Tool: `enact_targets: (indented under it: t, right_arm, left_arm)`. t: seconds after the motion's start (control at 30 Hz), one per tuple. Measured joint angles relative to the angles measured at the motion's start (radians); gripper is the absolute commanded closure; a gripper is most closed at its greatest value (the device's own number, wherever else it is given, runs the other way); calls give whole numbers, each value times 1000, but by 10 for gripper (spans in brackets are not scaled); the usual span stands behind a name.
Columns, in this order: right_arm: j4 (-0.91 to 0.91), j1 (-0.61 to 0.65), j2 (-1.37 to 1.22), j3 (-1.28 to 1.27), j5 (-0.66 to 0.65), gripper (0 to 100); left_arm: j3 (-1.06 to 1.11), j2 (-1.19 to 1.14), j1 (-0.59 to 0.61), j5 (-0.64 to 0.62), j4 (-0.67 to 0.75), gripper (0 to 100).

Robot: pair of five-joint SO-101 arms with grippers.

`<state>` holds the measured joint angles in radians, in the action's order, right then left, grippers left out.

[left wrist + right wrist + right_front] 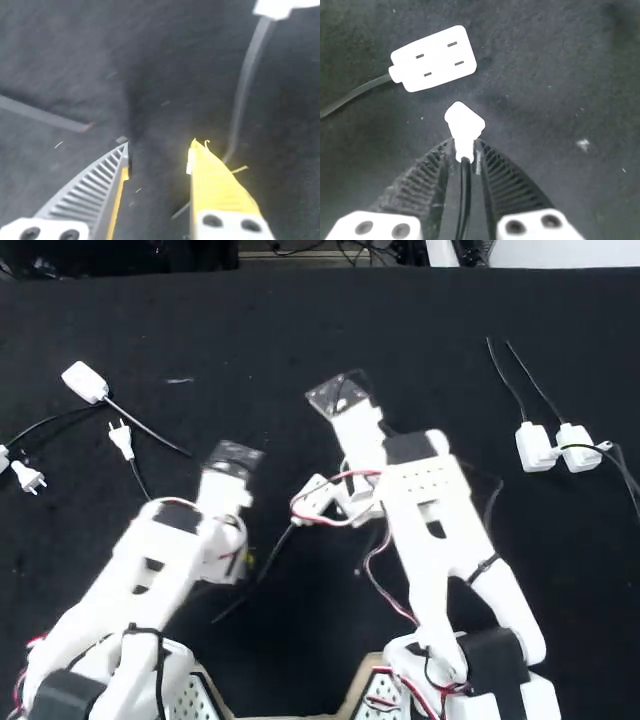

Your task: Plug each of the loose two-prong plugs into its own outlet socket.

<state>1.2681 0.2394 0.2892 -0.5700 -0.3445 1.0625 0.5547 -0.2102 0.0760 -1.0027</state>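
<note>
Insertion is the step in hand. At the left of the black cloth surface (300, 320), loose white two-prong plugs (120, 438) lie untouched. The left gripper (160, 145) hovers with its jaws apart and empty. The right gripper (465, 145) pinches a white plug (464, 122) just short of the white flat outlet socket (432, 59). The next move likely calls for lining the prongs up with one pair of slots, then pressing in.

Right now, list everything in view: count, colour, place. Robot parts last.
held plug: 1, white, in the right end effector
near socket: 1, white, four slots, just ahead of the held plug
far socket: 1, white, upper left in the high view
loose plugs: 2, white, left side of the table
cabled blocks: 2, white, side by side at right
table: 1, black
arms: 2, white, near edge
left end effector: yellow-padded, open over cloth
right end effector: dark, shut on the plug
</note>
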Motion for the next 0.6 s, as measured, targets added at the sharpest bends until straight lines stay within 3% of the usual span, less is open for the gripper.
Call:
enact_targets:
  t: [0.2,0.4,0.6]
  right_arm:
    - [126,-2,-11,224,143,988]
    - [140,49,-132,288,308,988]
    - [158,72,-227,356,345,988]
  left_arm:
    - [15,64,110,0,-46,802]
    - [137,74,117,-48,121,802]
    - [141,74,117,-71,157,802]
